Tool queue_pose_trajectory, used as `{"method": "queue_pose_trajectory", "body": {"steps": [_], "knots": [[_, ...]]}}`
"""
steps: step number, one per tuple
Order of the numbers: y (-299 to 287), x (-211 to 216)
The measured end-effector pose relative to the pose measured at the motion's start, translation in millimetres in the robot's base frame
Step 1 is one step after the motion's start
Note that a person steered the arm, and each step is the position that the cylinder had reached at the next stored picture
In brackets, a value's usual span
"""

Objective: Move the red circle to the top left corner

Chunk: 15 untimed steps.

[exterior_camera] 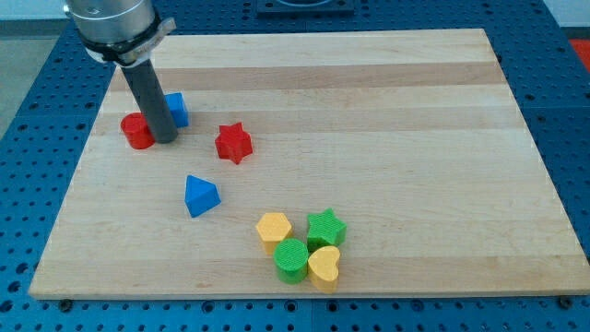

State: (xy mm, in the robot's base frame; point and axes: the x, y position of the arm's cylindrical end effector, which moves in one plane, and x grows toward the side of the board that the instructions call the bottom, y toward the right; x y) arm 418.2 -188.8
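No readable text, label, number or sign shows anywhere.

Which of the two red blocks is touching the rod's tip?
The red circle, right against my tip on its left. The red star lies apart, to the tip's right.

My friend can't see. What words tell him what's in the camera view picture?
My tip stands on a wooden board, right beside the red circle at the view's left, with a blue block just behind. A red star and blue triangle sit nearby; yellow and green blocks cluster at the bottom.
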Motion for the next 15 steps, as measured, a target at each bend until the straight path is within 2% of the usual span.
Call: {"method": "queue_pose_trajectory", "body": {"steps": [1,3,4,5,6,7,9,11,12,13,15], "knots": [[-7.6,25.8],[-31.3,13.8],[-31.7,-2.2],[-30.0,-55.3],[-30.0,-89.6],[-30.0,-85.5],[-30.0,-4.8],[-81.1,-1.1],[-74.1,-27.9],[-67.6,-86.5],[-67.4,-115.0]]}}
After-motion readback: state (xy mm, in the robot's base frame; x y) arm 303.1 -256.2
